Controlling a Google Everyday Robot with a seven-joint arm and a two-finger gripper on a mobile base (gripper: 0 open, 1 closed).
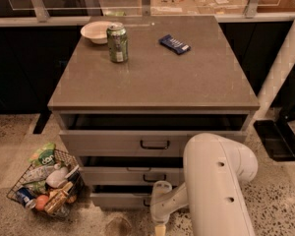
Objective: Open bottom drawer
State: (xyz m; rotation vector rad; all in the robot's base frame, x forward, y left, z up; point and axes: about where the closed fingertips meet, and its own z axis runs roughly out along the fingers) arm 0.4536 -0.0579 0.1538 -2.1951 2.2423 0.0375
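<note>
The bottom drawer (119, 199) is the lowest of three grey-beige drawer fronts in the cabinet. It stands slightly pulled out, with a dark gap above it. Its small black handle (146, 202) shows only partly at the centre, behind my arm. My gripper (159, 224) is low at the frame's bottom edge, just in front of and right of centre of the bottom drawer, next to its handle. My white arm (216, 186) covers the right part of the lower drawers.
The middle drawer (132, 175) and top drawer (118, 142) also stand slightly out. On the cabinet top are a green can (117, 43), a white bowl (97, 31) and a blue packet (174, 44). A wire basket of groceries (44, 186) sits on the floor at left.
</note>
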